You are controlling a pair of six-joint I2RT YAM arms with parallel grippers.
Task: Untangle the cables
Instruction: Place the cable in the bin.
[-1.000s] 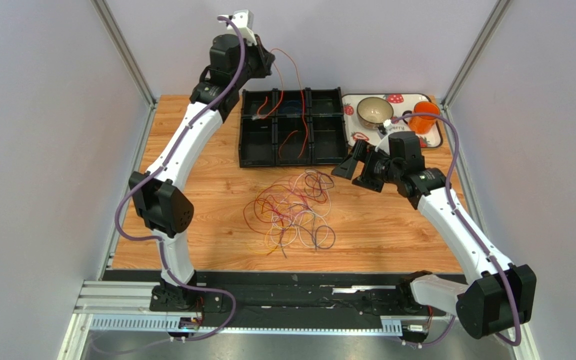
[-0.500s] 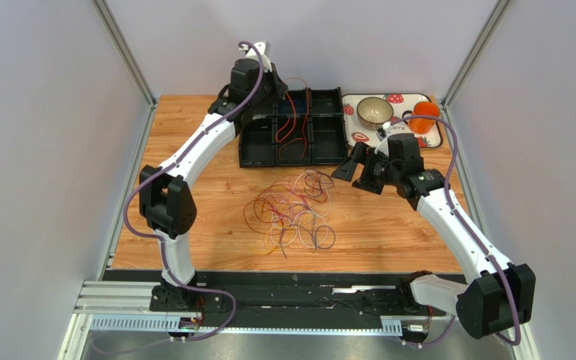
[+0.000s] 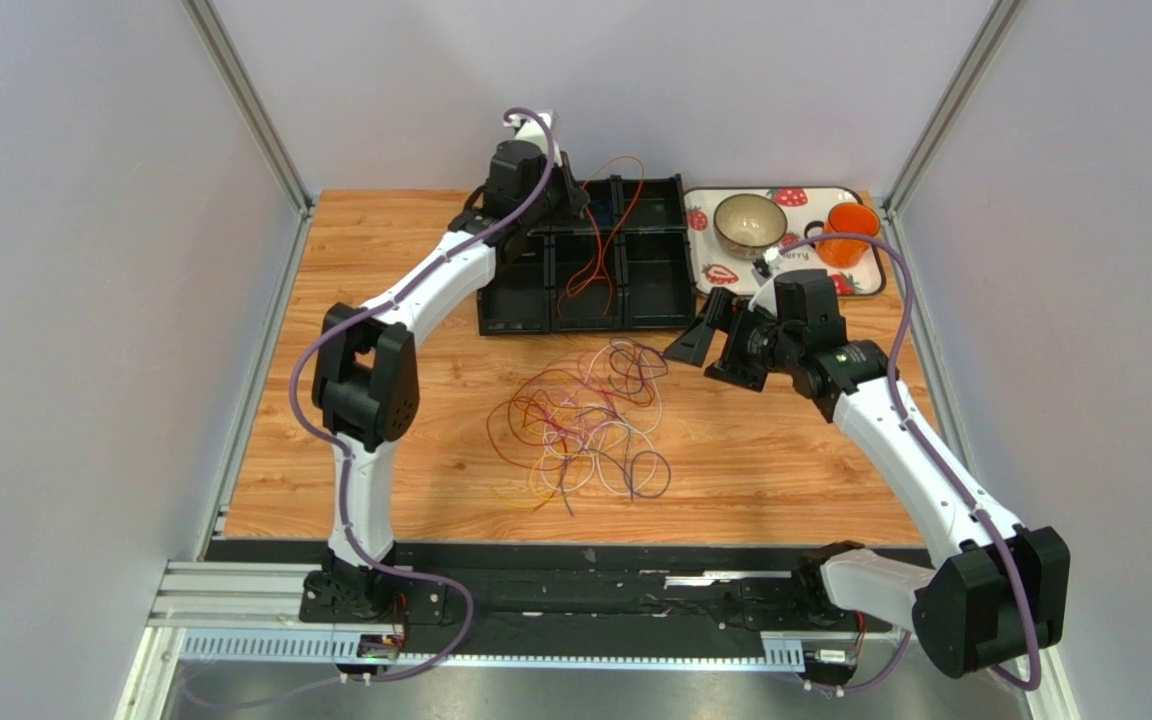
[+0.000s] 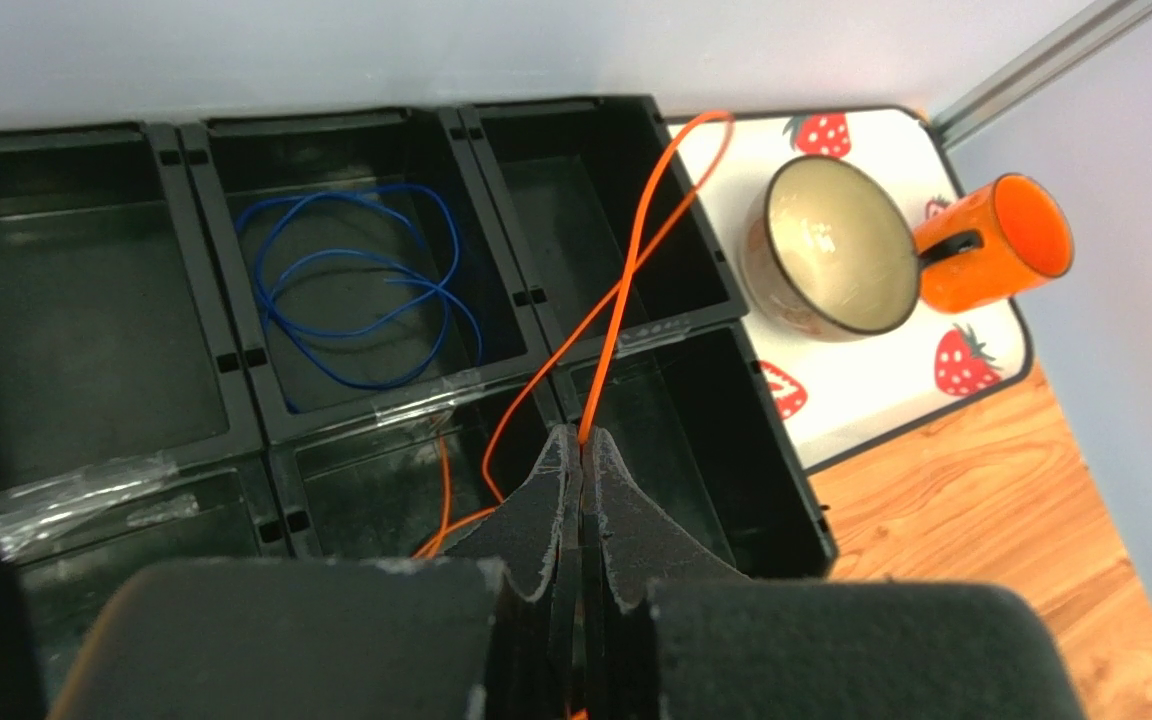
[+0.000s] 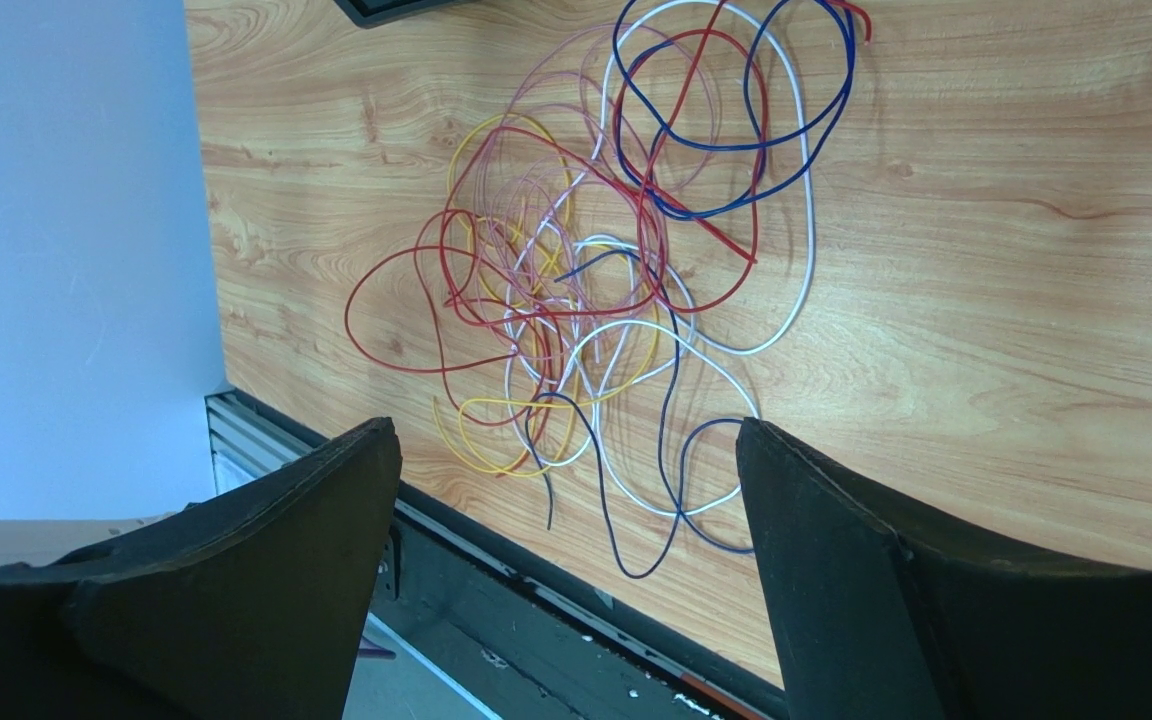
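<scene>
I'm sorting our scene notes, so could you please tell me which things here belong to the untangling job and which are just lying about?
Job:
- tangled cables
- orange cable in the shut left tool
- blue cable in the black divided bin
- open right tool

Lying about:
- bowl
- orange mug
- strawberry tray

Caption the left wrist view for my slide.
Left claw shut on an orange cable above the black divided tray, a blue cable coiled in one compartment.
</scene>
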